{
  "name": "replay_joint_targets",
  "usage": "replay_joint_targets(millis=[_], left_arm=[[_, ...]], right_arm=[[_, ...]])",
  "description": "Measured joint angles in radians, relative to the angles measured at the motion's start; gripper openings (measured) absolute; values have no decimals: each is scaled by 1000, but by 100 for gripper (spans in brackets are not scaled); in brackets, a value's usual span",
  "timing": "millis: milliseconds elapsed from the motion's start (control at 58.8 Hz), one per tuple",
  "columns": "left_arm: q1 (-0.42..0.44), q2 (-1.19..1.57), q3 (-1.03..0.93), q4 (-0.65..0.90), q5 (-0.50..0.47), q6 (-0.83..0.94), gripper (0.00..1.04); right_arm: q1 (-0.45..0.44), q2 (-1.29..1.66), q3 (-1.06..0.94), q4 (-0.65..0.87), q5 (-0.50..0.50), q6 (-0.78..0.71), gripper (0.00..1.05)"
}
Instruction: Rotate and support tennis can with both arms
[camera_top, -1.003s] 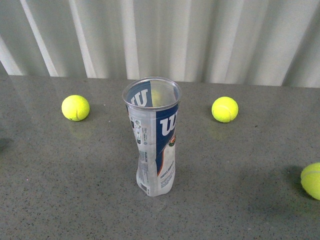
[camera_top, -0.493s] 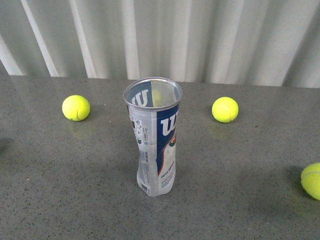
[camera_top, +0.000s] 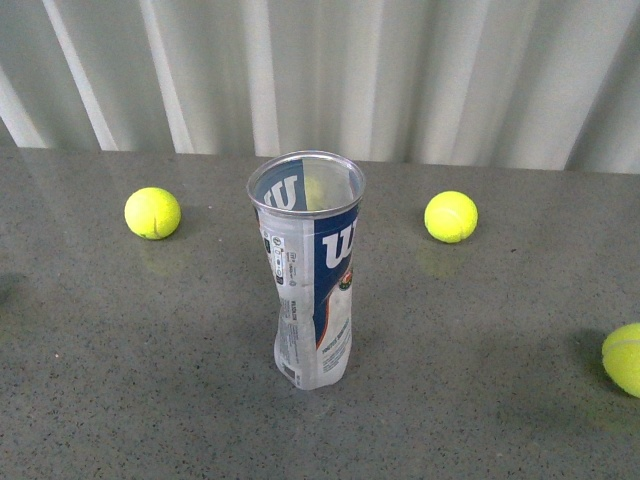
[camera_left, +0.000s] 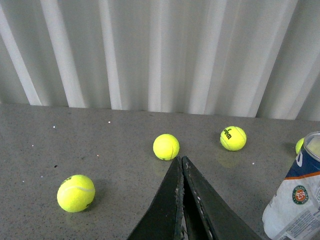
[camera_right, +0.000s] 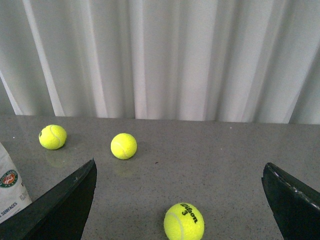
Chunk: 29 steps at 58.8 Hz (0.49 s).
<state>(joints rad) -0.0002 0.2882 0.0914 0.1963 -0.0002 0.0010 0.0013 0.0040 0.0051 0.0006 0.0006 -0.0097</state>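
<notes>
The tennis can (camera_top: 308, 270) stands upright and open-topped in the middle of the grey table, its clear sides dented, the blue label with the white "W" facing right. Neither arm shows in the front view. In the left wrist view my left gripper (camera_left: 181, 161) is shut and empty, its black fingers (camera_left: 167, 205) pressed together, with the can (camera_left: 299, 200) off to one side and apart from it. In the right wrist view my right gripper (camera_right: 180, 172) is open wide and empty; the can's label edge (camera_right: 10, 192) shows beside one finger (camera_right: 65, 205).
Yellow-green tennis balls lie on the table: one at the left (camera_top: 152, 213), one at the right (camera_top: 450, 217), one at the right edge (camera_top: 624, 360). A white corrugated wall (camera_top: 320, 70) closes the back. A ball marked "3" (camera_right: 184, 221) lies between the right fingers.
The front view has shifted very slightly; the can and balls stay where they were.
</notes>
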Motion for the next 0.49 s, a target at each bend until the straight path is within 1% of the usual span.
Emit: replay_joint_targets(millis=[442, 493], left_arm=[[0, -106, -50, -53, 0, -3, 4], [0, -169, -53, -133, -1, -3, 4]], right_arm=[[0, 0, 0, 0, 0, 0, 98], [0, 0, 0, 0, 0, 0, 98]])
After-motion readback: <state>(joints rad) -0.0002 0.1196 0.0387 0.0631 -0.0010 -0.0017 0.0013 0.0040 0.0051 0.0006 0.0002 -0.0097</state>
